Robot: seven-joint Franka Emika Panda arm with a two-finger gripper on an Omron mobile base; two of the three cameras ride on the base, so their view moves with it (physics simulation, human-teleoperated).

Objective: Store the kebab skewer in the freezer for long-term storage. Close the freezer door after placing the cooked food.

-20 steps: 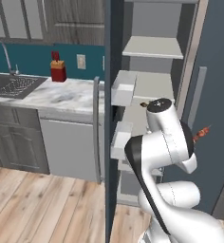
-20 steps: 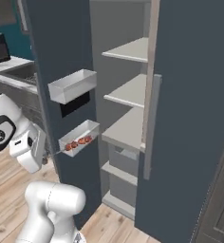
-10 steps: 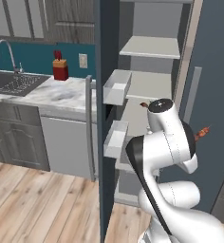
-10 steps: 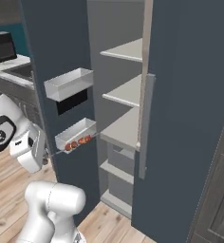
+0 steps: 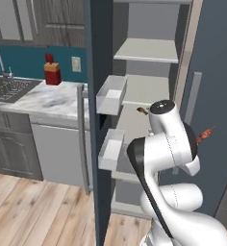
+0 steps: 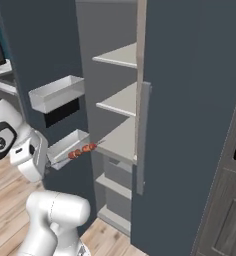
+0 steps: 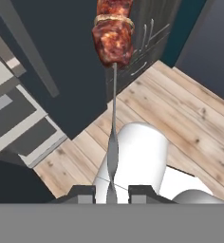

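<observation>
The hand (image 7: pixel 111 192) is clamped on the thin stick of the kebab skewer (image 7: pixel 113 38), with one finger on each side of the stick at its near end, as seen in the hand view. The meat chunks sit at the far end of the stick, held clear in the air above the wood floor (image 7: pixel 190 123). In the right base view the kebab skewer (image 6: pixel 82 151) lies roughly level beside the arm, its chunks just in front of the lower white bin (image 6: pixel 65 148) on the inner face of the freezer door (image 6: pixel 35 55). The freezer (image 6: pixel 121 125) stands open, pale grey shelves exposed; the skewer is outside them. In the left base view the skewer tip (image 5: pixel 205 134) projects to the right of the arm. A tabletop (image 5: pixel 43 98) with a sink (image 5: pixel 7 89) lies left of the freezer.
</observation>
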